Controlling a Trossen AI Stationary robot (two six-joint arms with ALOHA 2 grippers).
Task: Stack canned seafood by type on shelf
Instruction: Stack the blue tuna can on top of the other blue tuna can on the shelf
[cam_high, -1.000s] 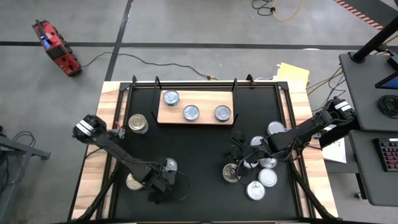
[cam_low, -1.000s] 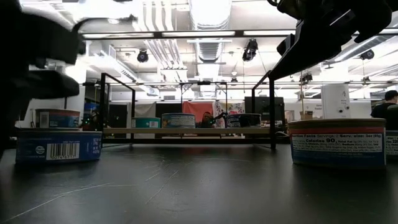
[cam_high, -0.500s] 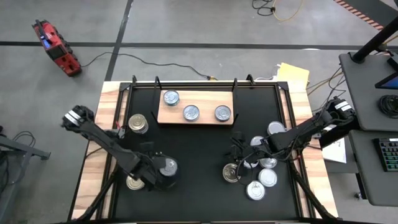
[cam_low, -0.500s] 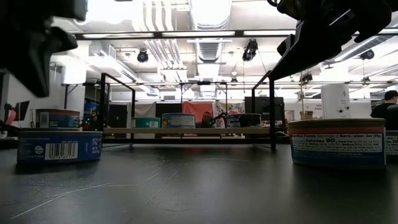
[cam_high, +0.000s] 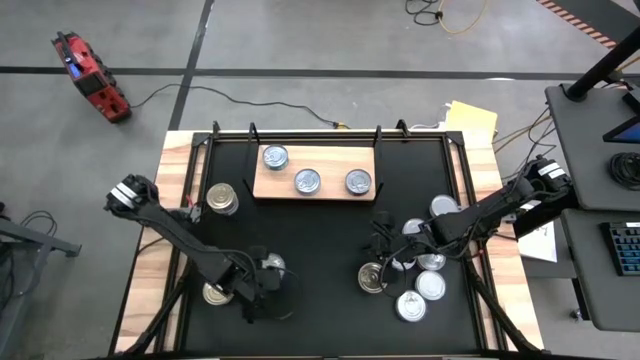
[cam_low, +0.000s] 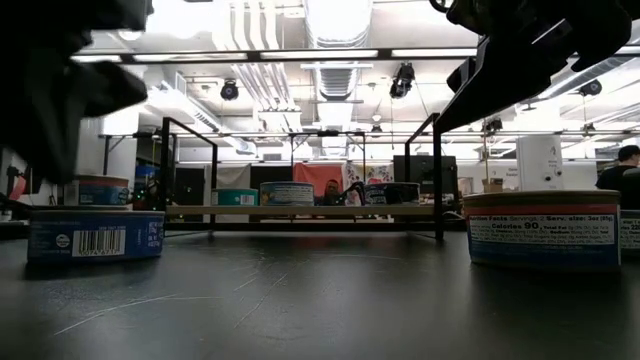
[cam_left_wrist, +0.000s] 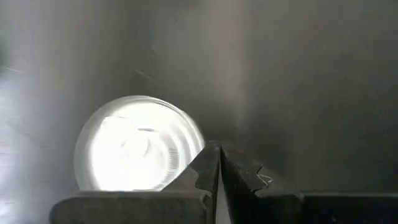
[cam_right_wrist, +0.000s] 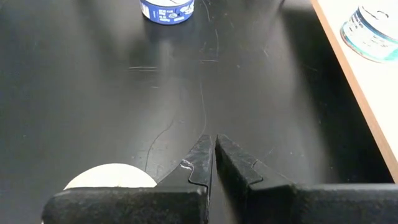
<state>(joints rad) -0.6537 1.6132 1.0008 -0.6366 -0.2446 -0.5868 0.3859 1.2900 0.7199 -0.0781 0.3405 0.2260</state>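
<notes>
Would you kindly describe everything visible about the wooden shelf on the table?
The shelf is a flat, light-brown rectangular wooden board lying at the far middle of the black table, between thin black uprights. Three silver-topped cans stand on it, spaced apart in a slanting row. In the low view it sits slightly raised. Neither gripper touches it.

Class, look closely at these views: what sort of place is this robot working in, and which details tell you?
Probably a robotics lab or workshop hall: exposed ceiling ducts and strip lights, taped lines on a concrete floor, and a workstation with a keyboard beside the black table.
</notes>
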